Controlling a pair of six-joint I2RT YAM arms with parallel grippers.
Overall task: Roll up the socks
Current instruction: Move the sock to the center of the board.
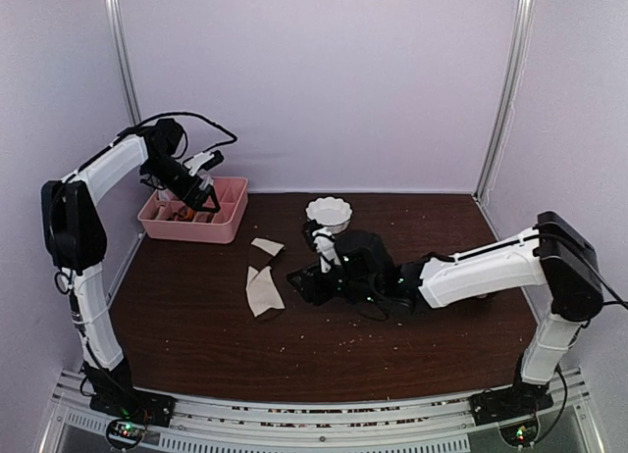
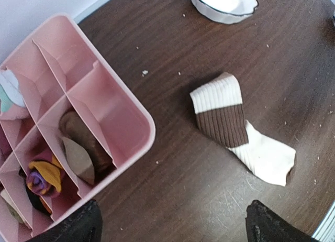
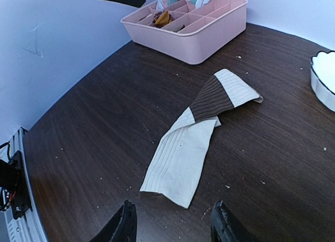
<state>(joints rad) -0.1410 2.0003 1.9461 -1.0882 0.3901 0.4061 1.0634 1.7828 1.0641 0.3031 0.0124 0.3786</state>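
Note:
A cream-beige sock with a dark brown band (image 3: 193,142) lies flat on the dark table, also seen as the sock (image 2: 235,127) and the sock (image 1: 263,288). My right gripper (image 3: 172,226) hovers low just short of its near end, open, with nothing between the fingers; in the top view the right gripper (image 1: 297,279) sits right of the sock. My left gripper (image 2: 172,229) stands open above the pink tray's near corner, holding nothing; in the top view the left gripper (image 1: 201,196) is over the tray. A tan-brown rolled sock (image 2: 78,145) rests in one tray compartment.
The pink divided tray (image 1: 191,227) sits at the back left and holds several other rolled socks, one orange and purple (image 2: 44,179). A white scalloped bowl (image 1: 329,213) stands behind the right arm. Crumbs dot the table.

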